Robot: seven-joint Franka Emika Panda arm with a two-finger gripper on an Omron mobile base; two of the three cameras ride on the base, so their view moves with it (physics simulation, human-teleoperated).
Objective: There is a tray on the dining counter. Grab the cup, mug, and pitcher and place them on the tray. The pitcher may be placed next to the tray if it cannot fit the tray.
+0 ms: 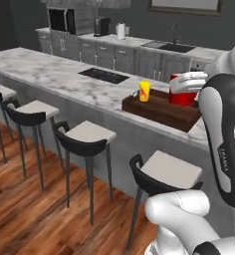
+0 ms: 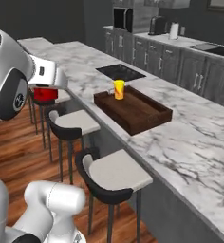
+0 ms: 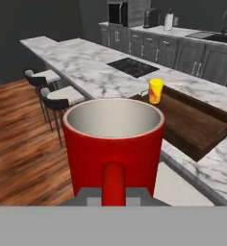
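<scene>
My gripper is shut on the loop handle of the red mug, which hangs upright in the air with its pale inside showing. The mug is on the stool side of the dining counter, apart from the dark wooden tray. Under the white hand, the mug is off to one side of the tray. The yellow cup stands upright in the tray's far corner. I cannot pick out the pitcher with certainty.
Several stools line the counter's grey front above a wooden floor. A black cooktop is set in the counter beyond the tray. On the back worktop stand a pale cylinder, a coffee machine and a sink.
</scene>
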